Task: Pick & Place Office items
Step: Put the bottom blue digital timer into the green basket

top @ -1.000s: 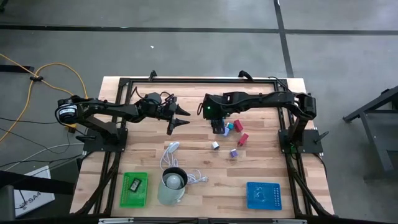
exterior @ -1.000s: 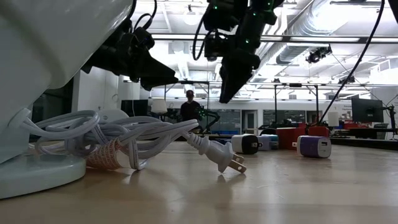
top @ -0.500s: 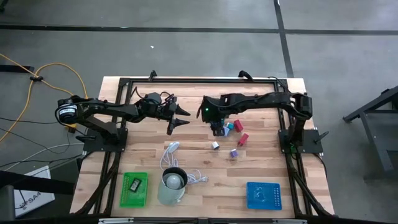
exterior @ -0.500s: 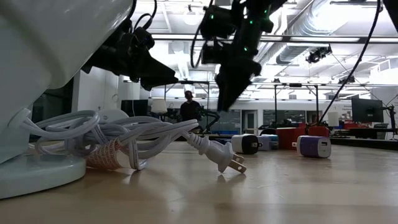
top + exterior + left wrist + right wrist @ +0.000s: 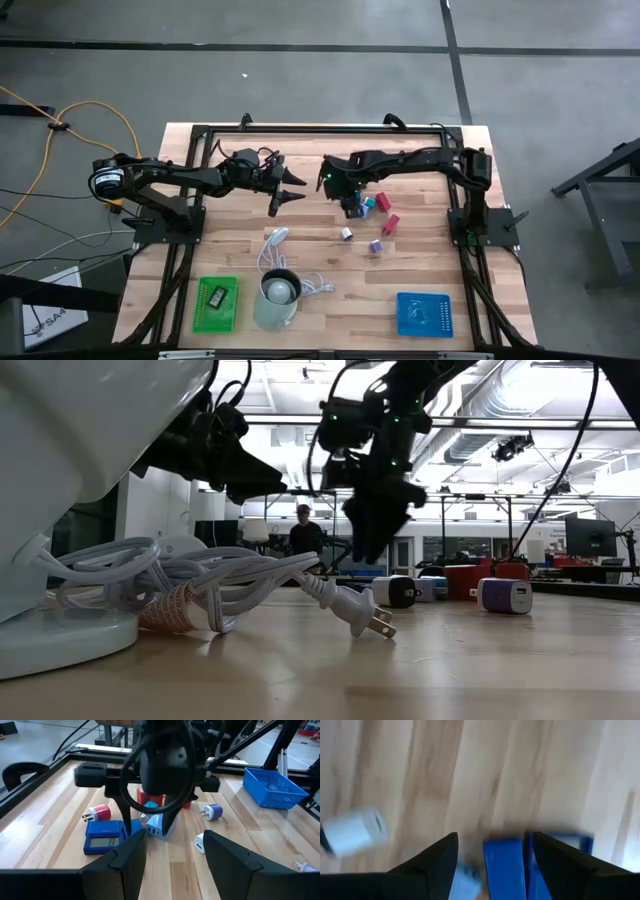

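We see the right gripper [image 5: 349, 207] hanging, fingers parted and empty, just above a blue calculator [image 5: 104, 837] among small office items clustered mid-table [image 5: 430, 260]. A red plug [image 5: 99, 812] and purple charger [image 5: 214, 811] lie nearby. The left gripper [image 5: 293, 189] hovers open beside them, holding nothing.

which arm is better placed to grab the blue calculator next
Right, probably. The right gripper hangs open just above the blue calculator; the left gripper waits open, off to the side.
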Action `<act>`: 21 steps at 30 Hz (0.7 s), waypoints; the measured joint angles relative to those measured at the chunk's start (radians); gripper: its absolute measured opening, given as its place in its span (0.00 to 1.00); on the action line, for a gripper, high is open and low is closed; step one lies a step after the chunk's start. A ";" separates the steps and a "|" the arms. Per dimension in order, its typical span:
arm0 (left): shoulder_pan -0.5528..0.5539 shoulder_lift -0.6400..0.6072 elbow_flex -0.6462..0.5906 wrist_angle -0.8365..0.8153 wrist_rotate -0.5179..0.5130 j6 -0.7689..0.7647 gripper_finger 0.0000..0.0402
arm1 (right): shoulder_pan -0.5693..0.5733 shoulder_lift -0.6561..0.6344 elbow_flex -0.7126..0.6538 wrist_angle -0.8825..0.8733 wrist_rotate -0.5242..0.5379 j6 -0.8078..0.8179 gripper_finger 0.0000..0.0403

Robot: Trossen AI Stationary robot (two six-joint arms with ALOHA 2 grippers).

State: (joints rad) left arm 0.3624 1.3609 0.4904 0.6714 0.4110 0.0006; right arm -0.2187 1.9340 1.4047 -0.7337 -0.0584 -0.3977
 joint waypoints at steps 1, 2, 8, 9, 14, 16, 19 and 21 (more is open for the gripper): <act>0.000 0.000 0.000 0.002 0.000 0.000 0.47 | 0.002 0.008 0.000 0.006 -0.002 0.000 0.60; 0.000 0.000 0.000 0.003 0.000 0.000 0.47 | 0.003 0.012 0.002 0.014 -0.003 0.000 0.60; 0.000 0.000 0.000 0.003 0.000 0.000 0.47 | -0.001 0.039 0.002 0.000 -0.002 0.000 0.60; 0.000 0.000 0.000 0.003 0.000 0.000 0.47 | -0.002 0.041 0.000 -0.008 -0.001 0.000 0.60; 0.000 0.000 0.000 0.003 0.000 0.000 0.47 | -0.005 0.056 0.000 -0.005 0.000 0.001 0.60; 0.000 0.000 0.000 0.006 0.000 0.000 0.47 | -0.006 0.063 0.001 0.006 -0.001 0.000 0.60; 0.000 0.000 0.000 0.008 0.000 0.000 0.47 | -0.007 0.069 0.001 0.000 0.000 0.001 0.60; 0.000 0.000 0.000 0.008 0.000 0.000 0.47 | -0.007 0.069 0.000 0.005 -0.001 0.000 0.60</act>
State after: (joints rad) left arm 0.3622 1.3609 0.4904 0.6797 0.4110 0.0006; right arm -0.2253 2.0029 1.4049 -0.7288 -0.0596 -0.3973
